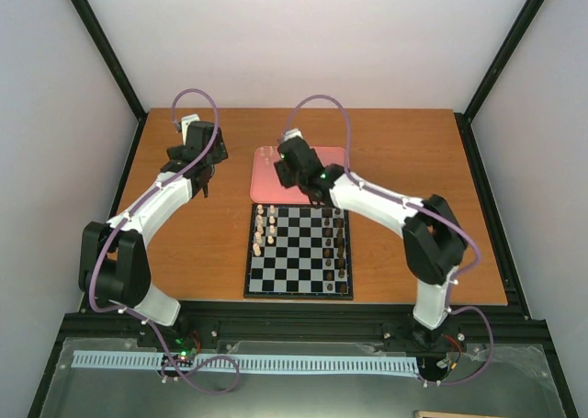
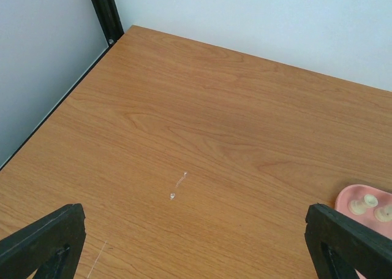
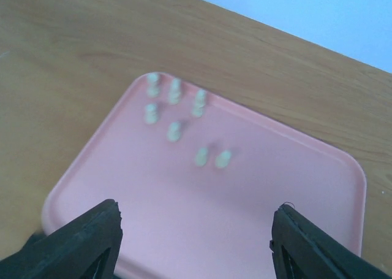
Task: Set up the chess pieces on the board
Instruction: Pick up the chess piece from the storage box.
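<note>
Hovering over the pink tray [image 3: 257, 224], fingers spread

The right gripper [image 3: 196, 233] hangs above the near part of the tray. Its two dark fingers [image 3: 86, 239] stand well apart with nothing between them. Seven cream chess pieces [image 3: 174, 130] stand loosely grouped on the tray's far left part, upright as far as the blur lets me tell.

The board [image 1: 299, 257] lies on the table [image 1: 404, 161] just in front of the tray, between the two arms. More cream pieces line its left columns, and dark pieces [image 1: 340, 243] fill its right columns.

The left gripper [image 2: 196, 242] hovers over bare wood to the left of the tray, its fingers released wide and grasping nothing. From its wrist camera, one corner of the tray shows at the lower right with two cream pieces on it.
</note>
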